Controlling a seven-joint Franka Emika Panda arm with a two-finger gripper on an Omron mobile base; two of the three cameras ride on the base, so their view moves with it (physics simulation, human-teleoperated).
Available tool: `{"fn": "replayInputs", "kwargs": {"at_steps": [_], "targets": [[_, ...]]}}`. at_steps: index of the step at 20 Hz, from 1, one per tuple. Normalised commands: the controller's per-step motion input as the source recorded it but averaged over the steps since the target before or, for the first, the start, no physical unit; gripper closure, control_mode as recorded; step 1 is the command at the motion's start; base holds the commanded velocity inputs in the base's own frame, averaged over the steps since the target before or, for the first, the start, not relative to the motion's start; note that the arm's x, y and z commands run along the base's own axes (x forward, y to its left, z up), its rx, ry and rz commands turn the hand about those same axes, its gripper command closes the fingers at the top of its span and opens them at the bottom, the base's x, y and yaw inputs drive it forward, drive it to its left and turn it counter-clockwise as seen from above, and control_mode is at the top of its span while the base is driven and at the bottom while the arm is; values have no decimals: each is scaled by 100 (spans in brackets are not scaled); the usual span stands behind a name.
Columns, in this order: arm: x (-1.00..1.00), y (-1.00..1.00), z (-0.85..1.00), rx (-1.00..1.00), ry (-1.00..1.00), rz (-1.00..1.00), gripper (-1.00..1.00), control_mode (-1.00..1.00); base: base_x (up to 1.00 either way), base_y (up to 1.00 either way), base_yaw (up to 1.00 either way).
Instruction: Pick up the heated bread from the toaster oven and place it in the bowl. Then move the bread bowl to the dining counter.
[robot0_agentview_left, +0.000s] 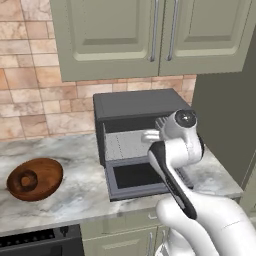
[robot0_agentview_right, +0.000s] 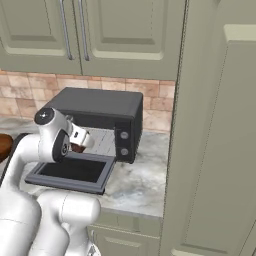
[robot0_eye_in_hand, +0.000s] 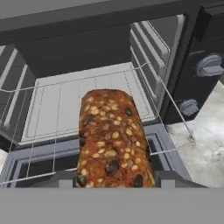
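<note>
The dark grey toaster oven (robot0_agentview_left: 140, 105) (robot0_agentview_right: 100, 105) stands on the marble counter with its glass door (robot0_agentview_left: 135, 177) dropped open. My gripper (robot0_agentview_left: 150, 136) (robot0_agentview_right: 80, 145) is at the oven's mouth, just above the door. In the hand view the seeded brown heated bread (robot0_eye_in_hand: 111, 140) stands between the two dark fingertips of my gripper (robot0_eye_in_hand: 116, 179), which is shut on it, in front of the wire rack (robot0_eye_in_hand: 87, 100). A sliver of the bread (robot0_agentview_right: 76, 148) shows under the hand. The glossy reddish-brown bowl (robot0_agentview_left: 35, 178) (robot0_agentview_right: 2, 145) sits on the counter left of the oven.
Green wall cabinets (robot0_agentview_left: 125, 35) hang above the oven, and a tall green panel (robot0_agentview_right: 215, 125) (robot0_agentview_left: 225, 115) closes off the right side. The oven's knobs (robot0_agentview_right: 124, 136) (robot0_eye_in_hand: 210, 65) are on its right. A black appliance (robot0_agentview_left: 40, 242) sits below the counter edge at left.
</note>
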Motion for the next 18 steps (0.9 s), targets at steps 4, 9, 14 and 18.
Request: {"fn": "replayInputs", "kwargs": {"at_steps": [4, 9, 14, 18], "targets": [[-100, 53, 90, 2, 12, 32, 100, -100, 0, 0, 0], [-100, 97, 95, 0, 17, 39, 100, -100, 0, 0, 0], [-100, 100, 52, 0, 7, 34, 100, -100, 0, 0, 0], [-62, 100, -9, 0, 0, 14, 100, -100, 0, 0, 0]]}}
